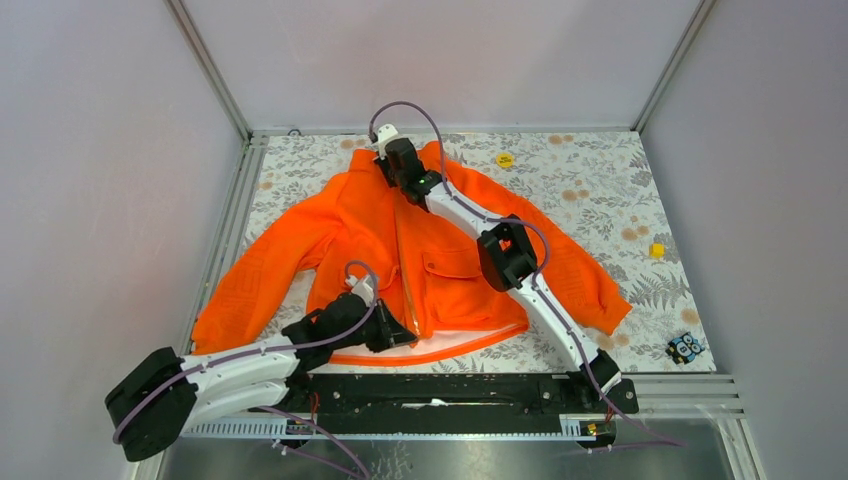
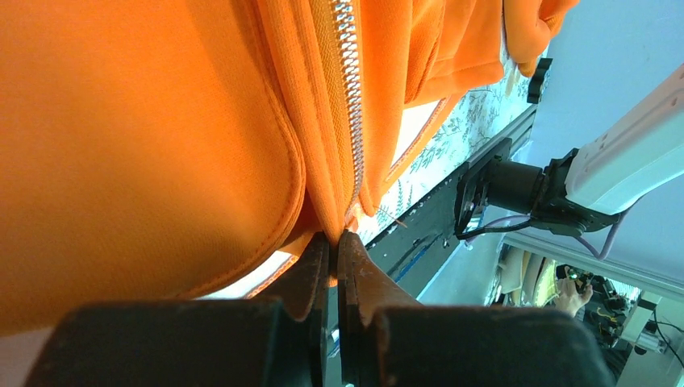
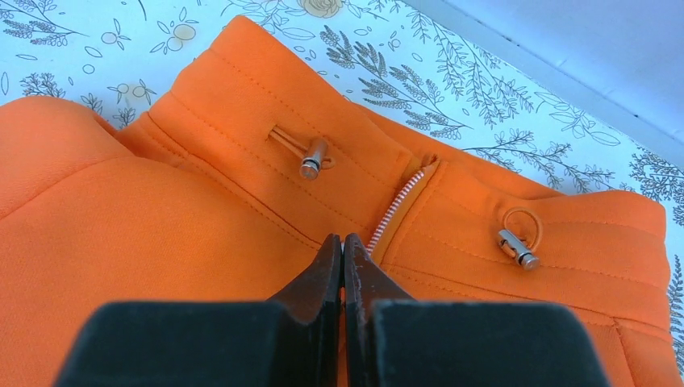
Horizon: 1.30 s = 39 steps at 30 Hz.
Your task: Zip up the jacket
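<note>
The jacket (image 1: 450,260) lay spread flat over the middle of the bench (image 1: 600,170), with its collar (image 3: 242,97) toward the far edge and its hem (image 1: 470,345) along the near edge. The left gripper (image 2: 333,242) was closed on the hem at the bottom end of the zipper (image 3: 395,211), with orange cloth pinched between its jaws. The right gripper (image 3: 343,246) stood at the zipper just under the collar. Its jaws were pressed together with no gap to see, and whether the pull was between them I could not tell.

The front looked joined from the hem up to that place. Only the short run of teeth inside the collar was open, so I judged the task to be in its last step. The next move probably called for a straight pull by the right gripper toward the far edge, along the line of the teeth, while the left one let go of the hem.
</note>
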{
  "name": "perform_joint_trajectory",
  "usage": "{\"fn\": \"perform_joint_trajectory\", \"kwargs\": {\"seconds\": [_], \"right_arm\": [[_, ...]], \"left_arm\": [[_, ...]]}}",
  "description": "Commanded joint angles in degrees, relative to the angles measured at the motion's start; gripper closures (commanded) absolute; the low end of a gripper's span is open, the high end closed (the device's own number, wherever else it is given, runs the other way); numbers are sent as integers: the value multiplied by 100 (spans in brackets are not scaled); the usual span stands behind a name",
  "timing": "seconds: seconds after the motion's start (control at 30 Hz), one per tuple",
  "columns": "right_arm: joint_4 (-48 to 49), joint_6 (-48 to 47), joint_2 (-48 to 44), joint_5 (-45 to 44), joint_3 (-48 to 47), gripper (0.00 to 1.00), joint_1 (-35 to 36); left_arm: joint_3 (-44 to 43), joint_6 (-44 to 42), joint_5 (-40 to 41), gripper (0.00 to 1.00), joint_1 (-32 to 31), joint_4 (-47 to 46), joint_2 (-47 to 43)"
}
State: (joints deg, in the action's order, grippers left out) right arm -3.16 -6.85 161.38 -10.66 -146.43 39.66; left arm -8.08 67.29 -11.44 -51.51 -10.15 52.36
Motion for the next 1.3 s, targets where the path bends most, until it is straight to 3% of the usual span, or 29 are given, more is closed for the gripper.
{"fn": "perform_joint_trajectory", "kwargs": {"seconds": [0.0, 0.07, 0.2, 0.3, 0.37, 0.43, 0.53, 0.57, 0.6, 0.67, 0.83, 0.97, 1.17, 1.27], "right_arm": [[1392, -207, -309, -333, -434, 100, -592], [1416, -112, -468, -220, -423, 100, -672], [1275, 82, -622, 163, -601, 100, -818], [644, 80, -1081, 1447, -151, 100, -816], [875, 111, -1785, 2345, 1128, 100, -811], [1869, 185, -2597, 2784, 2837, 100, -812], [3106, 189, -3420, 3113, 4762, 100, -855], [3378, 221, -3584, 3210, 5169, 100, -900], [3672, 298, -3725, 3368, 5542, 100, -965], [4234, 717, -3901, 3832, 6079, 100, -1133], [5237, 1438, -3947, 4567, 6748, 100, -1246], [6282, 1951, -3763, 4461, 7230, 100, -1246], [6045, 2011, -3648, 3934, 7127, 100, -1228], [5129, 2100, -3454, 3930, 6671, 100, -1171]], "left_arm": [[77, 133, -995, 100, -380, 1247, -466], [-24, 26, -875, 100, -423, 1719, -577], [-58, 79, -980, 100, -617, 1724, -229], [-214, -49, -1211, 98, -642, 1200, -22], [-560, -260, -1233, 69, -638, 1038, 44], [-1028, -590, -1002, 44, -621, 1177, 7], [-1630, -1122, -809, 27, -455, 1607, -99], [-1781, -1259, -837, 23, -328, 1736, -134], [-1909, -1367, -855, 10, -206, 1886, -200], [-2020, -1502, -969, 2, 117, 1941, -398], [-2418, -1868, -1219, 5, 1336, 2327, -614], [-2848, -1769, -1133, 5, 2249, 2188, -309], [-4462, -1455, -548, 4, 2945, 1700, 1950], [-5339, -1451, -422, 7, 2971, 1145, 3147]]}}
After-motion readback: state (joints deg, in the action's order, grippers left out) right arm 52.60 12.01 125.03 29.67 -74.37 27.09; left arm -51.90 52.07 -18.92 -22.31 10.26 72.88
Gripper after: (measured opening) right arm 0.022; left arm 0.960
